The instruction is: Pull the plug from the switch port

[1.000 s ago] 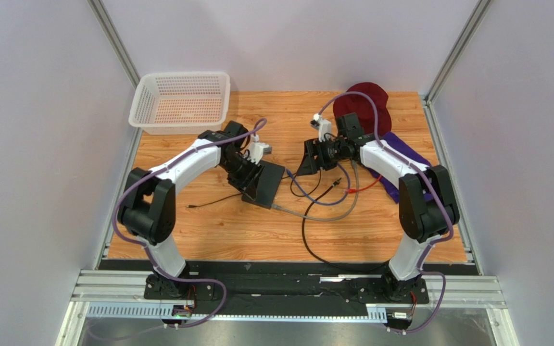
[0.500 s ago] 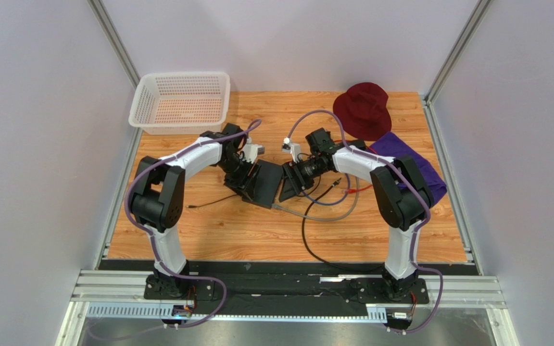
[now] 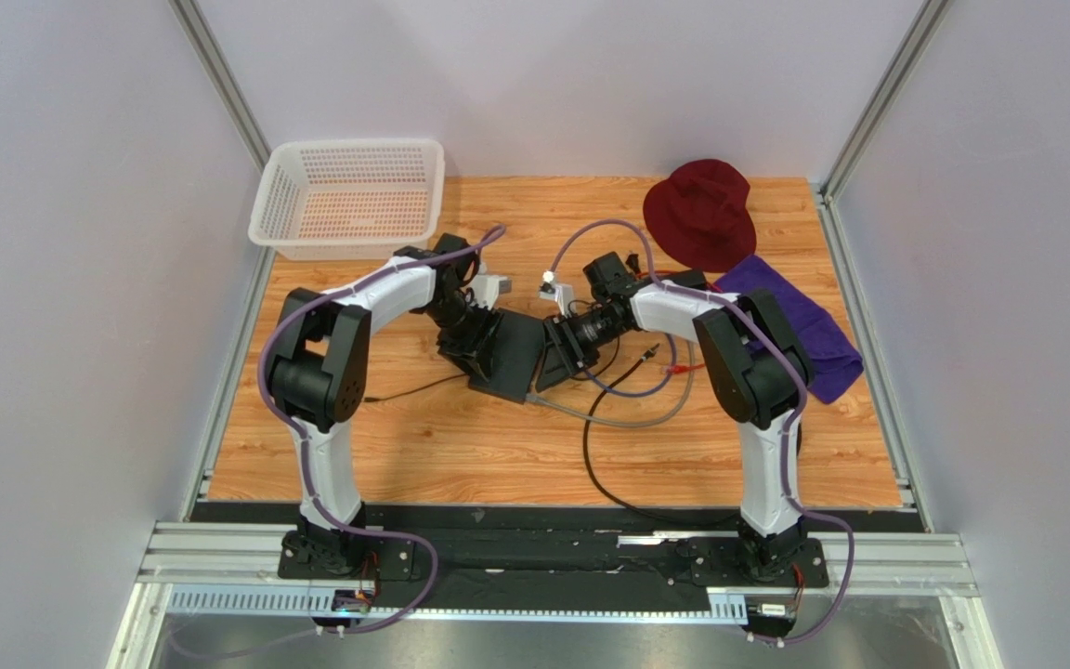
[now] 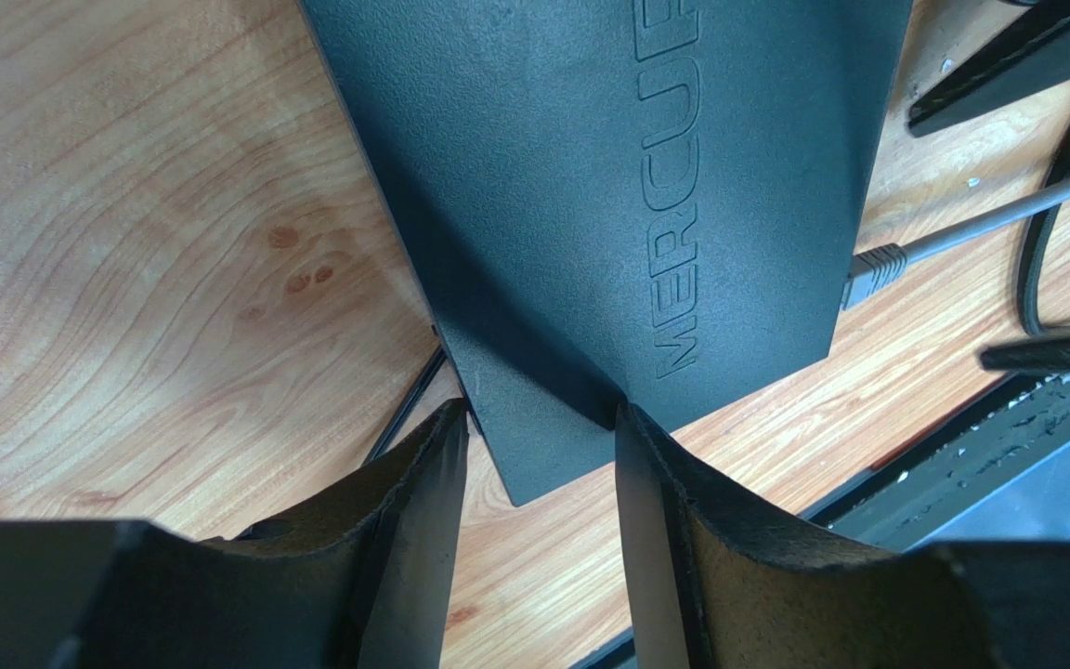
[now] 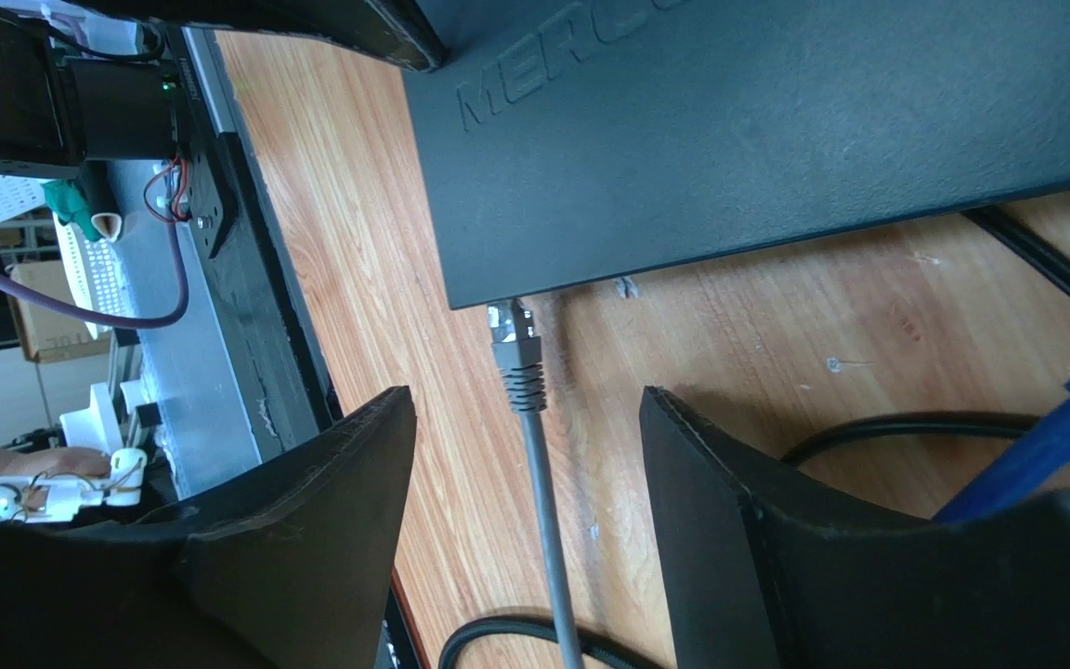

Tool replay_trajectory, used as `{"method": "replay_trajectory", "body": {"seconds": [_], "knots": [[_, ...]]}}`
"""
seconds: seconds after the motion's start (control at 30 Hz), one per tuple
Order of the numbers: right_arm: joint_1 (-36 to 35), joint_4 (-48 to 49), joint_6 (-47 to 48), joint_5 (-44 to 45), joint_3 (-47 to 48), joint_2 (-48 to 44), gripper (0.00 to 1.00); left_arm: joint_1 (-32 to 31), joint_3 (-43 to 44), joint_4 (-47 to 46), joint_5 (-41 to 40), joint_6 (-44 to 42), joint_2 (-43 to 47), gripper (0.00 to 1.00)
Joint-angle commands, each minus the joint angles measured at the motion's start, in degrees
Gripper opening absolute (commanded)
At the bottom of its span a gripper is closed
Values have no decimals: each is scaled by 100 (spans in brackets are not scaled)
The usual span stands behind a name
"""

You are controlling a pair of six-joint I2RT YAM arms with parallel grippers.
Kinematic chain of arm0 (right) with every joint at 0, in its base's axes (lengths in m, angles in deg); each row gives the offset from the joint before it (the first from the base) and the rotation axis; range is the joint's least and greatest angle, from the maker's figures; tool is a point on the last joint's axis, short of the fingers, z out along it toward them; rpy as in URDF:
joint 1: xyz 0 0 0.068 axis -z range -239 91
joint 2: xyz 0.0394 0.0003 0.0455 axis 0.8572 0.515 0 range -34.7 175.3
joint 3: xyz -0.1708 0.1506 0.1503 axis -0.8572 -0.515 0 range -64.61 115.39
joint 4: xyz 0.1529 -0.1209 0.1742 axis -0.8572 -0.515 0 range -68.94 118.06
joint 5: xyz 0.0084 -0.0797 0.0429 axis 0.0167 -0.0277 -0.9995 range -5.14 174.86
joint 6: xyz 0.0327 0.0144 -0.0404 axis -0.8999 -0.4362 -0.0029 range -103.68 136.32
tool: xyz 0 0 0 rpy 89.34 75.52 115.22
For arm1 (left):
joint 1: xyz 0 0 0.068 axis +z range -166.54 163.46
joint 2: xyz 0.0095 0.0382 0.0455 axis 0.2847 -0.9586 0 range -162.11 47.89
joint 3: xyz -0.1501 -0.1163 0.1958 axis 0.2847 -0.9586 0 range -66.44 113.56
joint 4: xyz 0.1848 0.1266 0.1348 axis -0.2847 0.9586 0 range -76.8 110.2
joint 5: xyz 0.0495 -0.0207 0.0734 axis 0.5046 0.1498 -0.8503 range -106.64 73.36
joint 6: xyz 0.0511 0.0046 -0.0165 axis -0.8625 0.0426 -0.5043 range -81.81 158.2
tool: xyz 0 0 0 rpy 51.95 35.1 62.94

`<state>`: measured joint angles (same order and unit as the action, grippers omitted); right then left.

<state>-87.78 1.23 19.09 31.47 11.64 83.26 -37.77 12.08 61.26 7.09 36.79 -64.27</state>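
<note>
- Since one second ago the right arm has swung in from the right side, and the right hand (image 5: 524, 404) now stands just beside the switch (image 3: 510, 356). The left arm has moved only a little. The switch itself lies at the same place.
- On the wooden bench (image 3: 429, 446) the switch lies flat in the middle, between both hands.
- At the far left corner stands a white basket (image 3: 348, 195). On the right side lies a purple cloth (image 3: 806, 328), with a dark red hat (image 3: 698, 209) just beside it, farther back.
- About half open is the left hand (image 4: 541, 418). One corner of the switch lies between its fingers; whether they press on it, I cannot tell.
- Wide open is the right hand, and it holds nothing. The grey cable (image 5: 544, 530) runs between its fingers without touching them.
- Near this hand lie also a blue cable (image 5: 1043, 446) and a black cable (image 3: 587, 453).
- At the end of the grey cable, the plug (image 5: 518, 365) sits in the switch port (image 5: 504, 307), at one end of the long edge that faces the right hand.
</note>
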Motion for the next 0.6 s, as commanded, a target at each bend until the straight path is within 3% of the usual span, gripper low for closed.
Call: {"method": "replay_trajectory", "body": {"seconds": [0.0,0.57], "knots": [[-84,38,5,-286,162,210,61,23,137,-68,-306,27,-236,50],[-207,-147,127,-532,628,887,54,-127,190,-24,-615,9,-368,48]]}}
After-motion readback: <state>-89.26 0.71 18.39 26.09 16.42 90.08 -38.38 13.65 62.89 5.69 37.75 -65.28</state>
